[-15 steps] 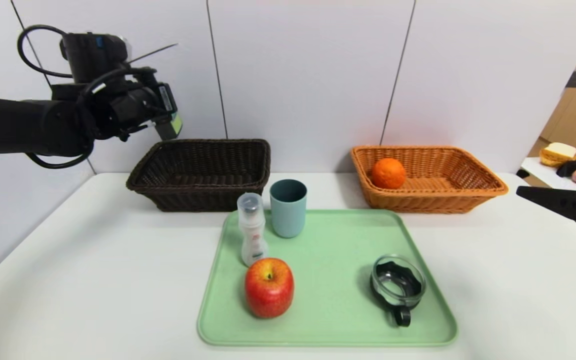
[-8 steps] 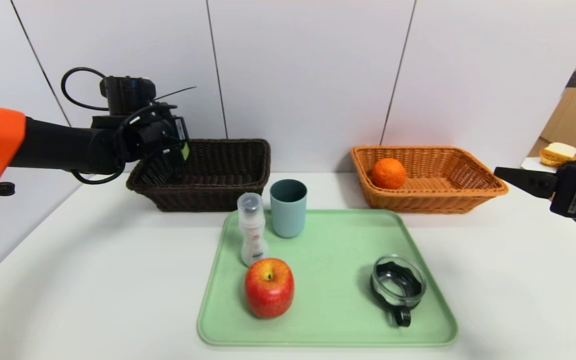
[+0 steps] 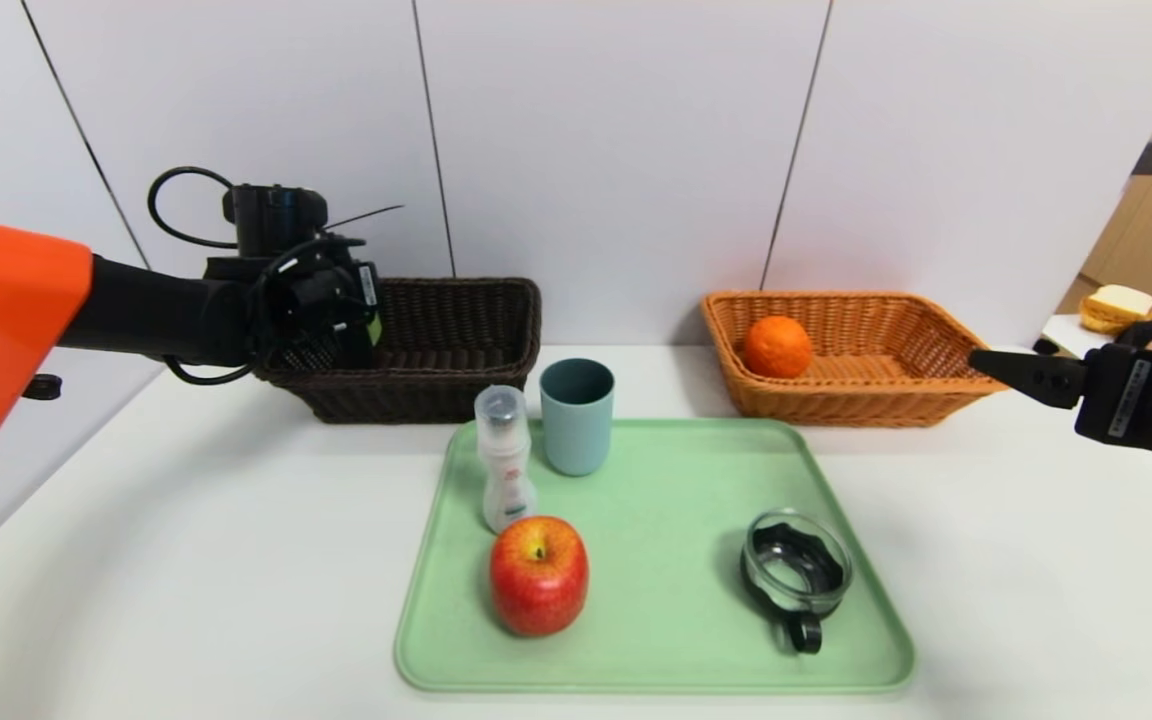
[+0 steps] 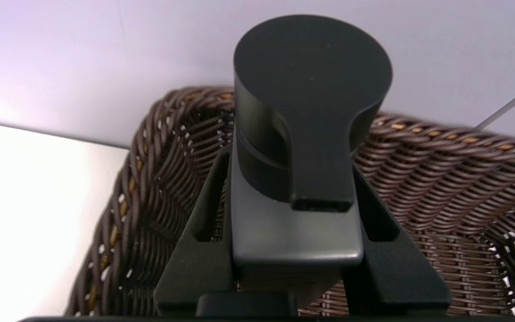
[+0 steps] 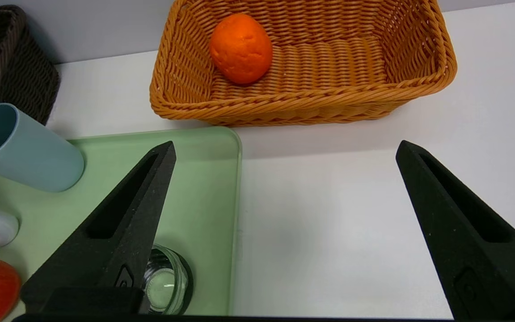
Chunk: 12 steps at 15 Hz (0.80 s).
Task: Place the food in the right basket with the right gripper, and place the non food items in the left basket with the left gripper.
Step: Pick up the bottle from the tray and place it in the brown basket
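My left gripper (image 3: pixel 344 335) is shut on a dark grey plastic object with a round head (image 4: pixel 311 85) and holds it low inside the left end of the dark brown basket (image 3: pixel 456 392). My right gripper (image 3: pixel 1008 368) is open and empty, above the table just right of the orange basket (image 3: pixel 936 388), which holds an orange (image 3: pixel 777 346). On the green tray (image 3: pixel 676 490) are a red apple (image 3: pixel 538 575), a small white bottle (image 3: pixel 505 462), a blue-grey cup (image 3: pixel 576 415) and a glass jar with a black handle (image 3: pixel 796 572).
The white table (image 3: pixel 186 560) has a wall close behind both baskets. A side table with food items (image 3: pixel 1121 305) stands at the far right. In the right wrist view the tray's edge (image 5: pixel 235 214) lies between the fingers.
My left arm has come down and to the right, bringing the dark object into the dark basket. My right arm has moved left, farther into view.
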Motion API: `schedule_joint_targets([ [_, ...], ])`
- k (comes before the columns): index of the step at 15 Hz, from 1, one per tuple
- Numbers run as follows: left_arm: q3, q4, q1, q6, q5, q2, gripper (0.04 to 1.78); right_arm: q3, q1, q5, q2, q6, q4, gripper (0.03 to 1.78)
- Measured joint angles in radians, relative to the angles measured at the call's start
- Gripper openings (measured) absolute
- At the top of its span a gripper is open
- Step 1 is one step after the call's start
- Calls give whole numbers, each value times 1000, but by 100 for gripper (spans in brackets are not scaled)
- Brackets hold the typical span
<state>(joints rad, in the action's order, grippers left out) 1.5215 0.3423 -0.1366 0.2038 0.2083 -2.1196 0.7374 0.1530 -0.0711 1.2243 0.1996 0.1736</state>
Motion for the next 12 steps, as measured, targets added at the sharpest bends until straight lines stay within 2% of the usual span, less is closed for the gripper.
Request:
schedule_joint_targets([
  [5, -3, 1, 7, -20, 1, -34, 63, -11, -4, -2, 2, 2, 0, 170],
  [8, -3, 10, 12, -20, 2, -43, 98, -15, -6, -2, 1, 2, 0, 170],
  [12, -1, 39, 18, -24, 2, -36, 128, -16, -6, -4, -3, 0, 0, 170],
])
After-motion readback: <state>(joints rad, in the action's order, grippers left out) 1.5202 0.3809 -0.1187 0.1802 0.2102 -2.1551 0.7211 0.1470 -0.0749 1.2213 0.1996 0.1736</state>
